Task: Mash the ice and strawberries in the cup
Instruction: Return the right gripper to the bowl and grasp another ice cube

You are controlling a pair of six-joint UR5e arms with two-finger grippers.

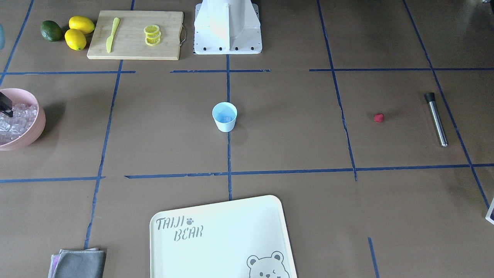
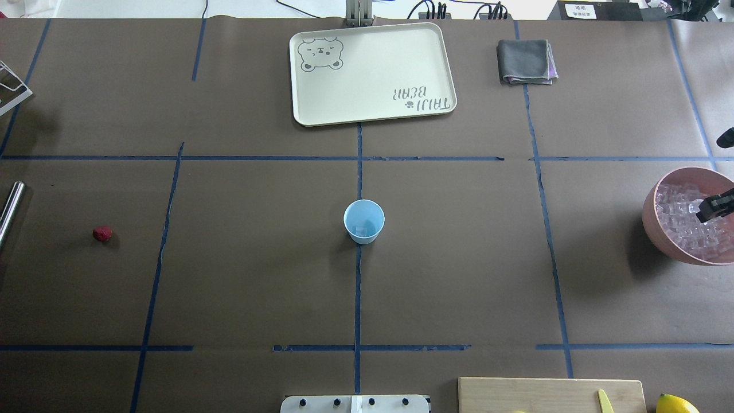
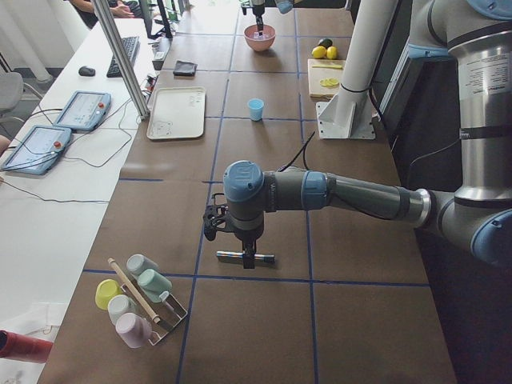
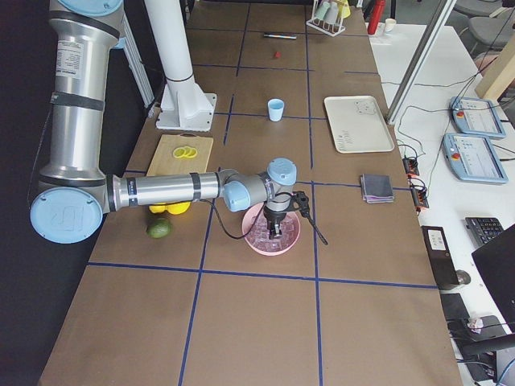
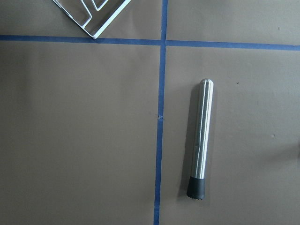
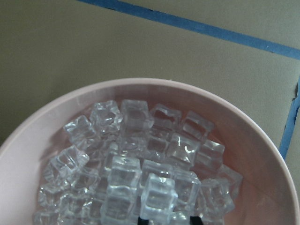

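Pink bowl (image 2: 651, 218) cut by frame edge. Right gripper (image 2: 704, 212): only a dark tip shows over it; jaws unreadable. Metal rod (image 2: 11, 209) half out of frame. Cup (image 2: 363, 221) contents too faint to identify.

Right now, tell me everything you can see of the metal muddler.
The muddler is a slim, straight rod of brushed silvery metal, rounded at one end, with a black ribbed cap on the other. It lies flat on the brown table paper, nearly parallel to a blue tape line and clear of it. Nothing else touches it in the wrist view.
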